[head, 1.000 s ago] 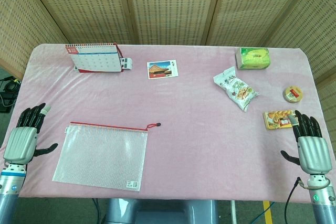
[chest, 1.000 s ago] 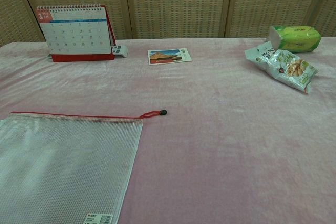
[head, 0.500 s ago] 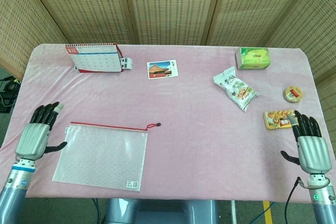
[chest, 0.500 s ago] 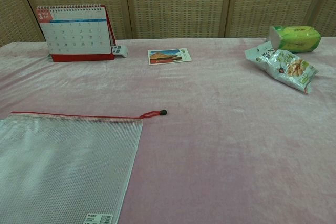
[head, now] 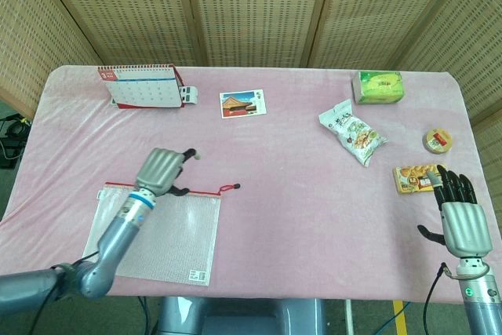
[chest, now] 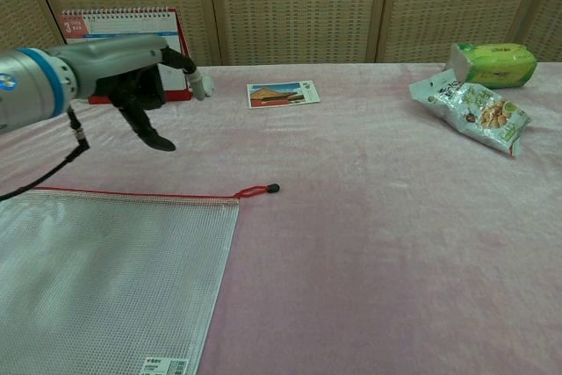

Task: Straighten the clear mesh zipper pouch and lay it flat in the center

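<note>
the clear mesh zipper pouch [head: 153,230] lies flat on the near left part of the table, its red zipper edge [chest: 132,193] on the far side and the red pull cord [chest: 257,190] trailing off to the right. the left hand [head: 161,171] hovers just over the pouch's far edge, palm down with fingers loosely spread and the thumb hanging below, holding nothing; in the chest view it sits above the zipper line and apart from it. the right hand [head: 459,213] hovers at the near right edge, fingers apart and empty, just beside a flat snack packet [head: 416,177]. the table wears a pink velvety cloth [head: 282,162], with woven screen panels [head: 251,5] behind it. at the far side stand a desk calendar [head: 141,85], a postcard [head: 242,103], a green tissue pack [head: 379,87], a snack bag [head: 352,131] and a small round tin [head: 438,140]. half a second ago the left hand was off the pouch's left side near the table edge; it has since swung in over the zipper, while the pouch and the right hand have stayed put.
</note>
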Tool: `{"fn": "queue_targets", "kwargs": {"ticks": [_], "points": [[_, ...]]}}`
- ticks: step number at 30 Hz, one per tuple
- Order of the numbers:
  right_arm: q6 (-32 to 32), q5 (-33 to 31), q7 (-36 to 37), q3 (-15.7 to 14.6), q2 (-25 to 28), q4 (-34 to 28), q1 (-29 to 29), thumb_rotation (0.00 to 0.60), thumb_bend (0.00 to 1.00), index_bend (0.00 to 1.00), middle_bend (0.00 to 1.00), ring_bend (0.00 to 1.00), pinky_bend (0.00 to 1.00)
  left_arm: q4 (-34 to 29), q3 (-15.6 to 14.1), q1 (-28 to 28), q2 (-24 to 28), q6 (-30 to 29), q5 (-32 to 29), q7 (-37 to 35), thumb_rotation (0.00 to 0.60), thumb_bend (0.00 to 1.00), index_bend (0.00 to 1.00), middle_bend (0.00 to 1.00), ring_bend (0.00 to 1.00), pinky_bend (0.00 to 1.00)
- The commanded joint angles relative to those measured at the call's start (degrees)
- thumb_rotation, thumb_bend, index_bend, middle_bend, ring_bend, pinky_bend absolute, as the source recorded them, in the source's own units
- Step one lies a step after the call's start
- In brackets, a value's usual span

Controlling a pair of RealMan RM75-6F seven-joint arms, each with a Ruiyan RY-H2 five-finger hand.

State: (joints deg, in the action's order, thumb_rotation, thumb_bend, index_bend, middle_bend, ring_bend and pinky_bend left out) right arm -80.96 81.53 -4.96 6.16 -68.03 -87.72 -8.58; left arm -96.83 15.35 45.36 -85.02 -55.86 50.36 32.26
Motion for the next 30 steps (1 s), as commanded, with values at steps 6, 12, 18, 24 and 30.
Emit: {"fn": "queue_targets", "kwargs": {"ticks": [6,12,18,24,30], "points": [[0.4,-1.1,0.2,0.4,0.1,0.3,0.0,0.600,0.00,0.01,0.00,0.00,0.00,10.8,3.4,15.9,-13.3,2.6,-22.9,13.2,0.600,0.24,0.43,1.00,0.92,1.00],[0.0,-1.2,1.0,0.5,0.4,0.3,0.2,0.600,0.00,0.01,0.00,0.00,0.00,13.6,3.0,19.0,-15.9,1.6,-28.1,15.3,0.600,0.31,0.44,1.00,0.92,1.00],[0.4,-1.5,1.3,0.4,0.6,0.3,0.3,0.600,0.00,0.01,0.00,0.00,0.00,16.6,2.2,20.6,-17.5,0.3,-31.4,16.7,0.600,0.35,0.47,1.00,0.92,1.00],[0.7,-1.7,1.5,0.5,0.7,0.4,0.2,0.600,0.00,0.01,0.00,0.00,0.00,20.6,2.0,20.9,-19.6,2.3,-31.5,14.6,0.600,0.36,0.48,1.00,0.92,1.00],[1.0,-2.0,2.1,0.7,0.7,0.7,0.0,0.600,0.00,0.01,0.00,0.00,0.00,24.4,1.2,21.1,-21.6,4.3,-31.2,13.1,0.600,0.36,0.48,1.00,0.92,1.00]]}}
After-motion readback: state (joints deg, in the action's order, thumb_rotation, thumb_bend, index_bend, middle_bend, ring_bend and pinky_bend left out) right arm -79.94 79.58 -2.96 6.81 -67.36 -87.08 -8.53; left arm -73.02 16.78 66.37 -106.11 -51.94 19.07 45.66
